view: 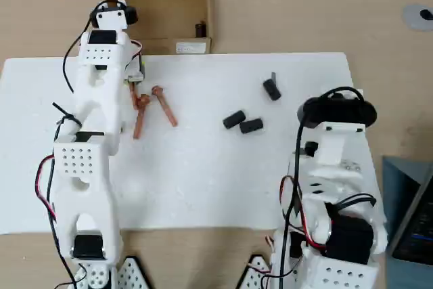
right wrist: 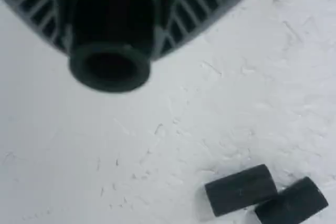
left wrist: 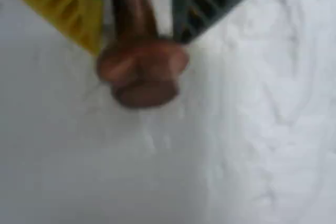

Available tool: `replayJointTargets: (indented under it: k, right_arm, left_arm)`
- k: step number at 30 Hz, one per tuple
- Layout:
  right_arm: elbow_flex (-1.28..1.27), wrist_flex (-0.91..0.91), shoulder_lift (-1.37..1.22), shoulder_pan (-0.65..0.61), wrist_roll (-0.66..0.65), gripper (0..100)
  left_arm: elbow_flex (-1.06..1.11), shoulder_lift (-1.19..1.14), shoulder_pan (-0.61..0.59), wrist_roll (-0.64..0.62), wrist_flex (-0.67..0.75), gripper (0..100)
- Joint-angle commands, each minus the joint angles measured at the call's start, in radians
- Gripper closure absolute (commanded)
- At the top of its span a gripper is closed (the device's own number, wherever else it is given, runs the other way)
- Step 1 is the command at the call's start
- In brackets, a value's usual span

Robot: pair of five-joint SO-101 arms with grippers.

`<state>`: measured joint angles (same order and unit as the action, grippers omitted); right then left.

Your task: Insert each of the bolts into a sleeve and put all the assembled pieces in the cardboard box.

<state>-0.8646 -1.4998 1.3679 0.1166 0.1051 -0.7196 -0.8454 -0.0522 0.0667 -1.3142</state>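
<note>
My left gripper (left wrist: 137, 34) is open around a copper bolt (left wrist: 142, 72), whose head pokes out just above the white mat. From above, this gripper (view: 135, 78) sits at the mat's far left, with two more copper bolts (view: 140, 118) (view: 166, 107) lying beside it. My right gripper (right wrist: 113, 22) is shut on a black sleeve (right wrist: 109, 59), open end out, held over the mat. Two loose sleeves (right wrist: 240, 189) (right wrist: 292, 203) lie side by side nearby; the high view shows them mid-mat (view: 234, 120) (view: 251, 126), with a third sleeve (view: 272, 89) farther back.
The cardboard box (view: 159, 44) stands open at the mat's far edge, beyond the left arm, with one dark piece (view: 200, 29) inside its right corner. The white mat (view: 203, 181) has free room across its near half. A laptop corner (view: 413, 221) sits at the right.
</note>
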Motion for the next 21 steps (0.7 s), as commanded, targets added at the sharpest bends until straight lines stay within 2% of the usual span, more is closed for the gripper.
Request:
replayJointTargets:
  k: [1,7,12,15,21]
  right_arm:
    - [-0.001,0.025,-0.001,0.01,0.0,98.9]
    - [-0.001,0.025,-0.001,0.01,0.0,98.9]
    - [-0.001,0.025,-0.001,0.01,0.0,98.9]
    - [-0.001,0.025,0.001,0.008,0.0,98.9]
    - [0.005,0.025,0.004,0.008,0.0,98.9]
  left_arm:
    - [-0.077,-0.019,0.011,-0.005,0.003,90]
    - [-0.127,-0.058,0.011,-0.083,-0.002,100]
    - [-0.123,-0.056,0.011,-0.166,-0.006,99]
    - [-0.152,-0.053,0.015,-0.172,-0.068,99]
    - [-0.376,-0.053,0.037,-0.167,-0.321,99]
